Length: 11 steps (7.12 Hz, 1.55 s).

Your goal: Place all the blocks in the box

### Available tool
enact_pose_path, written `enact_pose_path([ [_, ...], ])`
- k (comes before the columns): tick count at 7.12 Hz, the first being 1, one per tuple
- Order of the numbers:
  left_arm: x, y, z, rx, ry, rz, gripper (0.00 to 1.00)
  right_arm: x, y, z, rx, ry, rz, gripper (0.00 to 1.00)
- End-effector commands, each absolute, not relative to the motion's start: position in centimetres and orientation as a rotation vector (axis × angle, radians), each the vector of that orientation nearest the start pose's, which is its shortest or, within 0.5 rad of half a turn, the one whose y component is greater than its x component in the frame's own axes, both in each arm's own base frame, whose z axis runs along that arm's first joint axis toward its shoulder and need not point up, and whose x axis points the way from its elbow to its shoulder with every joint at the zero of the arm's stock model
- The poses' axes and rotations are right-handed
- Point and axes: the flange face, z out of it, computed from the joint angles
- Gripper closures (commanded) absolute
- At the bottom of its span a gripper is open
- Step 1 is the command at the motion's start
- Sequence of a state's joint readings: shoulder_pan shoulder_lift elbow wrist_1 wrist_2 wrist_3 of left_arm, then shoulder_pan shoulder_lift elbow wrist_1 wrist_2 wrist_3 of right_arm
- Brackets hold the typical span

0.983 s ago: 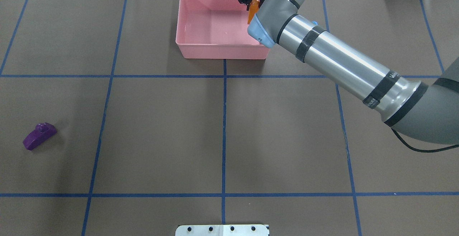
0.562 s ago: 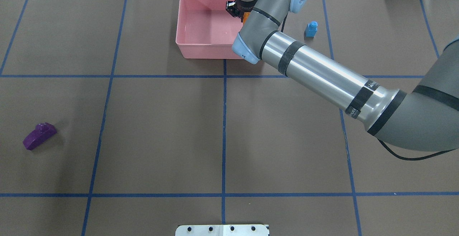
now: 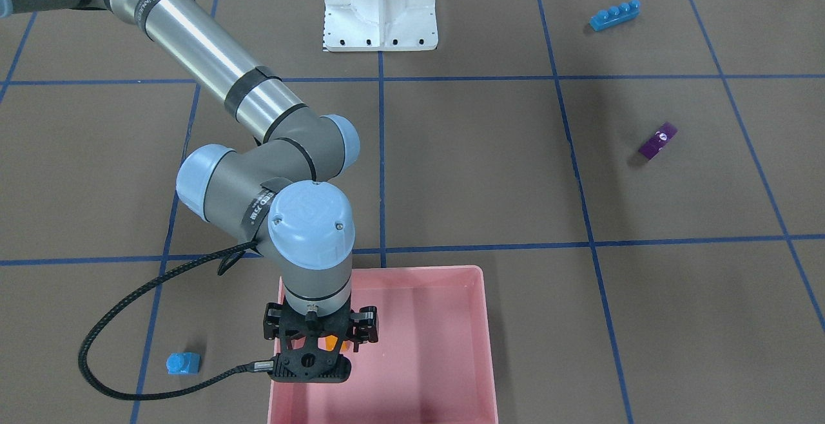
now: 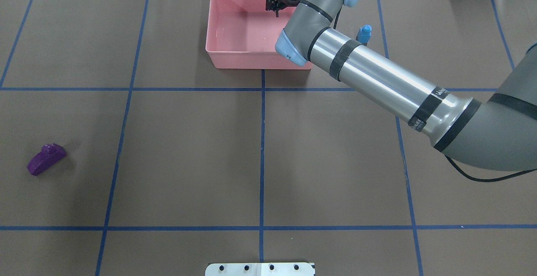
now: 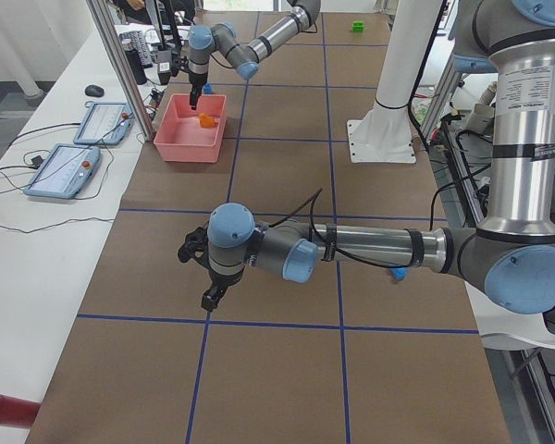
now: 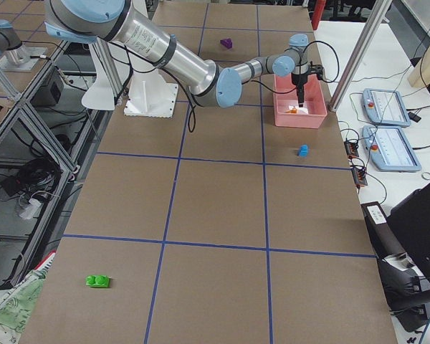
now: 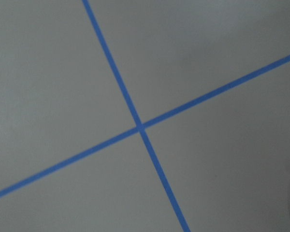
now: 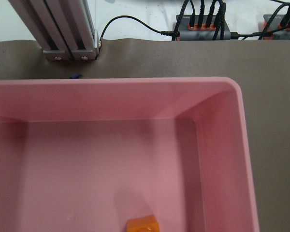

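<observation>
Right gripper (image 3: 319, 346) hovers over the pink box (image 3: 438, 346) at lower centre, jaws apart. One orange block (image 8: 142, 225) lies inside. Purple block (image 3: 657, 140), long blue block (image 3: 615, 15), small blue block (image 3: 182, 363) and green block (image 6: 98, 281) lie outside, not yet moved. Whether the left gripper (image 5: 210, 294) is open, I cannot tell.

The orange block (image 8: 142, 224) is cut off by the bottom edge of the right wrist view. From across the table only a sliver of it shows behind the right gripper (image 3: 320, 350). Overhead, the right arm (image 4: 377, 74) hides it and the pink box's (image 4: 235, 53) right wall. The left wrist view is blurred. The left gripper (image 5: 208, 298) is too unclear to read. The green block (image 6: 97, 281) perhaps has two studs.
</observation>
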<state>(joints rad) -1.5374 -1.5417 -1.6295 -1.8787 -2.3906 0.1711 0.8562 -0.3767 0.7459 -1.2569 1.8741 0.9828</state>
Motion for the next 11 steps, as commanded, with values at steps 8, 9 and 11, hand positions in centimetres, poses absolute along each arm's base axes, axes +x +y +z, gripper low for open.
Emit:
enact_pose_path([
  [8,16.5,-41.5,55.1,0.407,0.8,0.579,0.0,-27.1,-67.7,26.5,0.164,-0.758,-0.052,0.01],
  [9,19.3,-40.3,56.1,0.399,0.74,0.63,0.0,-25.5,-65.7,28.1,0.168,-0.771,-0.066,0.01],
  [11,21.4,-38.5,57.7,0.355,0.723,0.684,0.0,-20.9,-64.4,31.7,0.129,-0.849,-0.102,0.01],
])
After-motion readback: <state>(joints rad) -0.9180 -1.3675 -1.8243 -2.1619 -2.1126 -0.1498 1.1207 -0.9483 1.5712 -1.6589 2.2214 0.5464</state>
